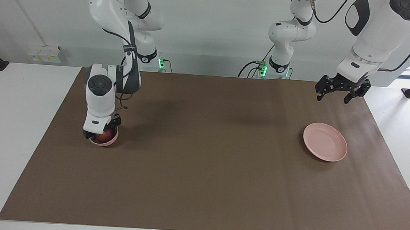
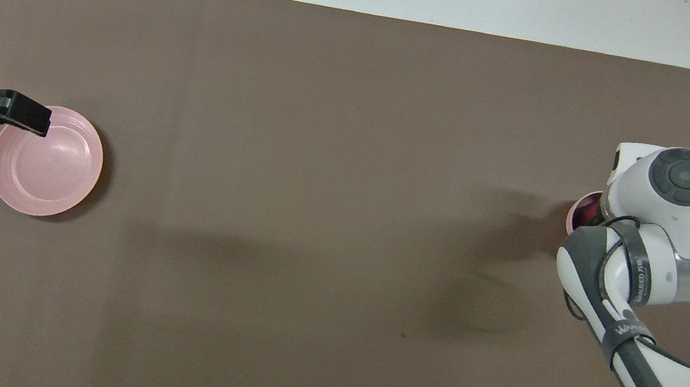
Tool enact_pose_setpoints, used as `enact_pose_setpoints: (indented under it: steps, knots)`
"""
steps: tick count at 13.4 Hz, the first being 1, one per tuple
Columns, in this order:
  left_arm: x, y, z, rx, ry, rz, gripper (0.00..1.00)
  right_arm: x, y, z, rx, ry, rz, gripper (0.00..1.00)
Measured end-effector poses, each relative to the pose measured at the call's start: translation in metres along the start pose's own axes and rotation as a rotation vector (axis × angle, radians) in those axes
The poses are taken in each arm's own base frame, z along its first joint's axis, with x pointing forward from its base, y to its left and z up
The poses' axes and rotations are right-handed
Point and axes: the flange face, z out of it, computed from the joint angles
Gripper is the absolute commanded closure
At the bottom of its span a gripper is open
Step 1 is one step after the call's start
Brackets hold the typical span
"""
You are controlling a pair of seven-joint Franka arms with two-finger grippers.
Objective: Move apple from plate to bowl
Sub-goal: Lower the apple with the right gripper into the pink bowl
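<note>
A small, deep pink bowl (image 1: 104, 141) holds the dark red apple (image 1: 106, 135); the right gripper (image 1: 103, 133) is down around it, grip unclear. The left gripper (image 1: 338, 91) hangs spread wide over the flat pink plate (image 1: 325, 142).

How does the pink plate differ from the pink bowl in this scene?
The plate is wide and flat; the bowl is narrower and deeper. The plate holds nothing; the bowl holds the apple. The plate lies toward the left arm's end of the table, the bowl toward the right arm's end. The right gripper is down in the bowl; the left gripper hangs raised near the plate. Both are round and pale pink.
</note>
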Motion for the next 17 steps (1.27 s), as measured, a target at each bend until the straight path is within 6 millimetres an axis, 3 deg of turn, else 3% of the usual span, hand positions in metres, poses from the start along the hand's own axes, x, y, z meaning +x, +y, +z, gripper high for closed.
enact_pose_setpoints:
  steps: [5,9,17]
  knots:
    - [-0.006,-0.003,-0.020,0.000,0.020,-0.004,0.00,0.000,-0.001,-0.001,0.000,0.001,0.011,0.00]
    - [-0.008,-0.011,-0.020,0.000,0.012,-0.020,0.00,0.003,-0.001,-0.012,-0.003,-0.001,0.041,0.00]
    - [-0.009,-0.020,-0.020,-0.001,0.009,-0.037,0.00,-0.012,0.007,-0.100,0.077,0.051,0.140,0.00]
